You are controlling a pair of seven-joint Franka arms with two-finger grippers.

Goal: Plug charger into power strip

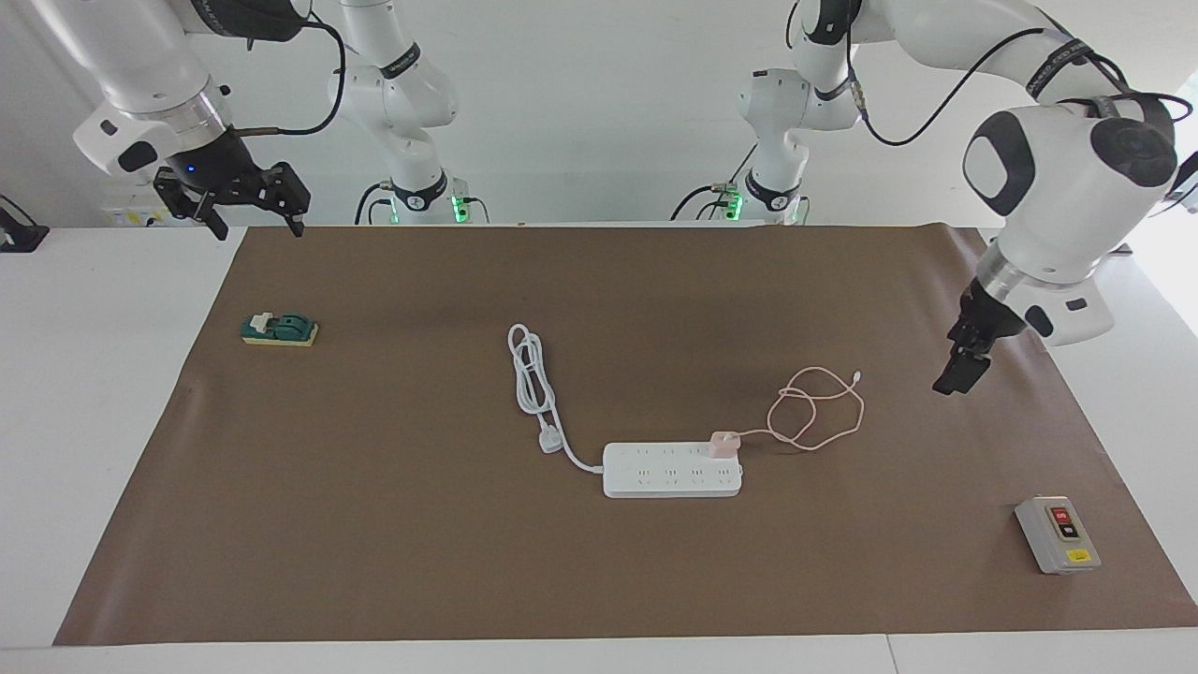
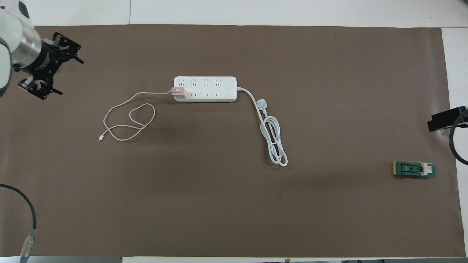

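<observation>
two arms are up off the mat (image 1: 374, 524), neither holding anything. the left arm arches high from its base and bends down over the mat's edge at its own end of the table, its wrist tilted so the left gripper (image 1: 956, 372) (image 2: 51, 60) hangs in the air with its fingers spread wide, over bare mat between the pink cable (image 1: 824, 412) (image 2: 124, 120) and the grey box (image 1: 1057, 534). the right arm waits with the right gripper (image 1: 251, 208) raised near the middle of the mat's edge at its own end, jaws wide too. the charger (image 1: 723, 444) (image 2: 178, 92) sits upright in the strip (image 1: 669, 470) (image 2: 204, 88), in the end socket toward the left arm, on the row nearer the robots; its cable loops loosely on the mat toward the left arm's end. the strip lies mid-mat, its white cord (image 1: 533, 379) (image 2: 272, 138) coiled toward the robots. a green block (image 1: 279, 329) (image 2: 414, 169) lies near the right arm's edge. wide bare mat surrounds the strip on the side away from the robots.
</observation>
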